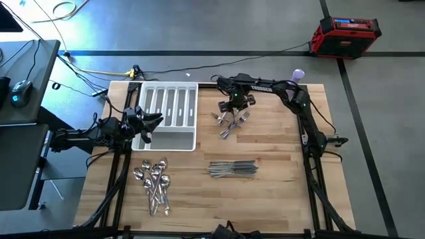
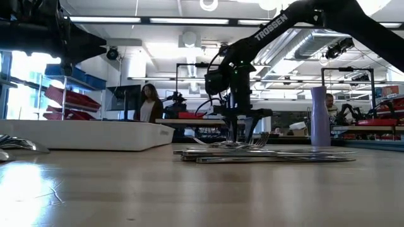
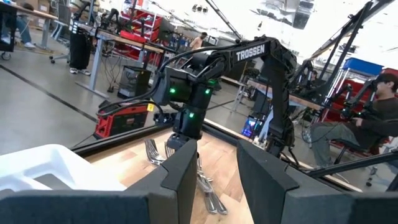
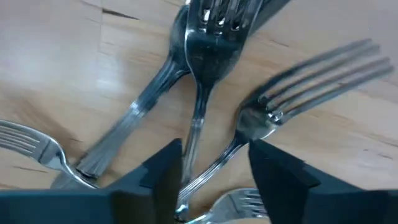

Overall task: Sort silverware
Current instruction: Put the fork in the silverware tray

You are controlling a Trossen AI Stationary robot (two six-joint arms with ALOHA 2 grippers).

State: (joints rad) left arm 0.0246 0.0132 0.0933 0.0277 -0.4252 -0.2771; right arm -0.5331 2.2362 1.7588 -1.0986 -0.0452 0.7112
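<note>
Your right gripper (image 1: 234, 111) sits low over the fork pile (image 1: 230, 122) on the far half of the counter (image 1: 279, 146), jaws spread with fork handles lying between them; in the right wrist view nothing is pinched yet, and the forks overlap and cross, so a clean single-fork grasp looks hard from here. The silverware is pre-grouped, likely to make each pick predictable: forks beside the white tray (image 1: 166, 114), knives (image 1: 232, 169) stacked in a flat bundle nearer the front, spoons (image 1: 155, 184) heaped at the front left. Tray compartments appear empty as far as the high view shows. Your left gripper (image 1: 147, 127) waits at the tray's near left corner, jaws part-way apart and holding nothing, probably parked clear of the right arm's path. Judgement: sorting has barely begun; first fork pick under way.
</note>
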